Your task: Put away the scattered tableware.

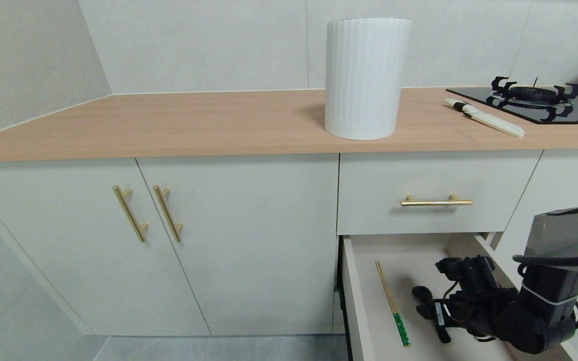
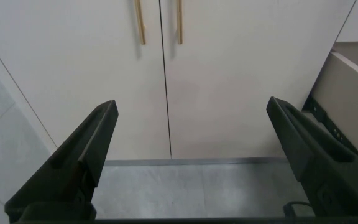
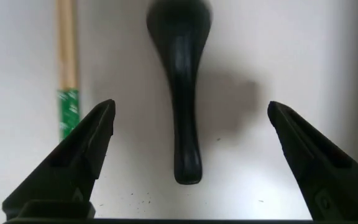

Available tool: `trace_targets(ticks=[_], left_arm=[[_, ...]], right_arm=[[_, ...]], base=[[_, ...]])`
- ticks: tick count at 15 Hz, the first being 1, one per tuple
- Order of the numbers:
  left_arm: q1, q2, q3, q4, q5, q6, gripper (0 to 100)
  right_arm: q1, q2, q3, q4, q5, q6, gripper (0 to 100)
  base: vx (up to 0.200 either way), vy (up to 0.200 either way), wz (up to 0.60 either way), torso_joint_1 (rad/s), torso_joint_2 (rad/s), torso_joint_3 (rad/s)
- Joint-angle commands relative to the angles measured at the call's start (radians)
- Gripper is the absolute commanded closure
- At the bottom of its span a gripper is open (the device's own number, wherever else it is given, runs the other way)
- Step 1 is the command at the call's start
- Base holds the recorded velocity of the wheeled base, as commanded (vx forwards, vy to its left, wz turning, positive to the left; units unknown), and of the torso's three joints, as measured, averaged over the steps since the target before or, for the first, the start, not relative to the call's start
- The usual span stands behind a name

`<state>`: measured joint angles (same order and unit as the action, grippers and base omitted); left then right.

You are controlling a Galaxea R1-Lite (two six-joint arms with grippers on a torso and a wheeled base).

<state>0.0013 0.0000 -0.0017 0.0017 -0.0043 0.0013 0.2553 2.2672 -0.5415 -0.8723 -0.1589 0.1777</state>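
Right gripper (image 3: 190,109), fingers spread wide and holding nothing, hangs inside the open drawer (image 1: 351,296). I see a black spoon (image 3: 184,87) lying on the drawer floor between the fingers, touching neither, with green-tipped chopsticks (image 1: 392,303) just beside it. Left gripper (image 2: 191,112), likewise spread and empty, faces the cabinet doors (image 2: 229,74). White ribbed canister (image 1: 364,77) stands on the counter above.

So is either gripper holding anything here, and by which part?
Nothing is held. The right gripper is open above the short black spoon lying in the open pale drawer, not touching it; the left gripper is open and empty.
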Motion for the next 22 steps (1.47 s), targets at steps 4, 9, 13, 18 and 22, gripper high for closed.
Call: trace_targets(ticks=[4, 9, 13, 18, 22], left_arm=[[0.0, 0.0, 0.0, 0.0, 0.0, 0.0, 0], [0.0, 0.0, 0.0, 0.0, 0.0, 0.0, 0], [0.0, 0.0, 0.0, 0.0, 0.0, 0.0, 0], [0.0, 0.002, 0.0, 0.0, 0.0, 0.0, 0], [0.0, 0.0, 0.0, 0.0, -0.002, 0.002, 0]], right_arm=[[-0.004, -0.465, 0.038, 0.194, 0.012, -0.018, 0], [0.07, -0.779, 0.002, 0.509, 0.045, -0.02, 0], [0.154, -0.879, -0.002, 0.628, 0.044, -0.055, 0], [0.163, -0.888, -0.002, 0.647, 0.042, -0.058, 0], [0.162, -0.896, 0.002, 0.648, 0.039, -0.06, 0]], base=[[0.0, 0.0, 0.0, 0.0, 0.0, 0.0], [0.0, 0.0, 0.0, 0.0, 0.0, 0.0], [0.0, 0.0, 0.0, 0.0, 0.0, 0.0], [0.0, 0.0, 0.0, 0.0, 0.0, 0.0], [-0.15, 0.0, 0.0, 0.007, 0.0, 0.002]])
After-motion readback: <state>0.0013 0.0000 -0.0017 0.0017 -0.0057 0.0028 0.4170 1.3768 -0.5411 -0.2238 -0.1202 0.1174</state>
